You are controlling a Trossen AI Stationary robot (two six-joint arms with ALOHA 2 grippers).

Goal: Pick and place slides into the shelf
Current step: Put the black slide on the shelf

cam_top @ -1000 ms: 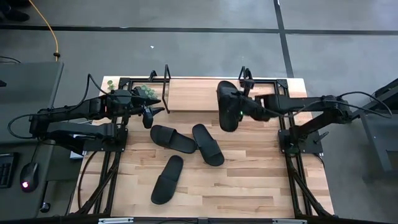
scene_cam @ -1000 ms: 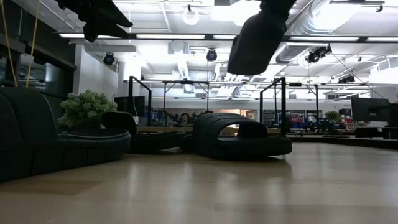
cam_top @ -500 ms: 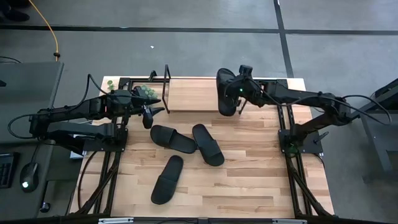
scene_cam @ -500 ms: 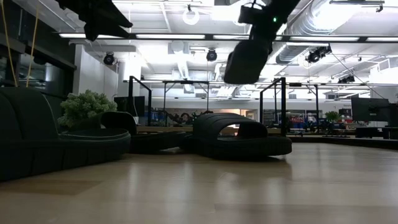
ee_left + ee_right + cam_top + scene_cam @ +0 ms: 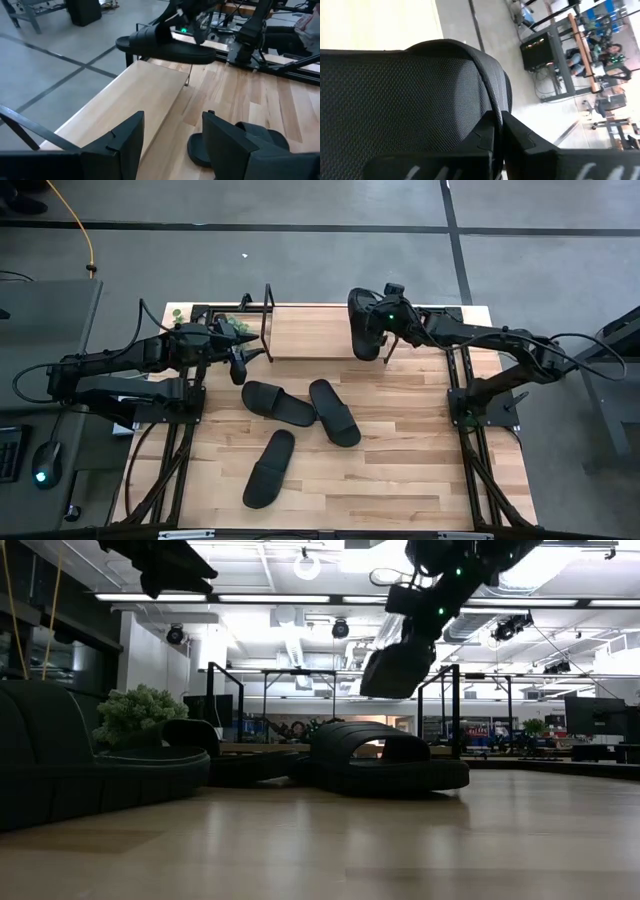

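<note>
Four black slides show. Three lie sole-down on the table: one (image 5: 278, 402), one (image 5: 334, 412) beside it, and one (image 5: 269, 468) nearer the near edge. The fourth slide (image 5: 364, 326) is held by my right gripper (image 5: 497, 120), shut on it, above the right end of the shelf (image 5: 310, 330). This shelf is a light wood board with black wire end frames, at the table's far edge. The left wrist view shows this slide (image 5: 165, 44) hovering about level over the board (image 5: 135, 95). My left gripper (image 5: 172, 135) is open, by the shelf's left end. My right gripper holds the slide by its wide mesh strap, pinched at the strap's edge (image 5: 487, 107), one finger on each side. It comes from the table's right side, slanting down. The slide (image 5: 397, 668) is lifted clear, roughly level, over the shelf's right end.
The shelf's wire frames stand at its left end (image 5: 267, 320) and right end (image 5: 396, 308). A small green plant (image 5: 232, 327) sits by the left frame. Bare wood lies toward the table's near right (image 5: 430, 470). The arm mounts flank the table.
My right gripper has carried the slide toward the table's far edge, from over the table beside the shelf to above the shelf's right end. It has stayed shut on the slide, which is still lifted clear.
</note>
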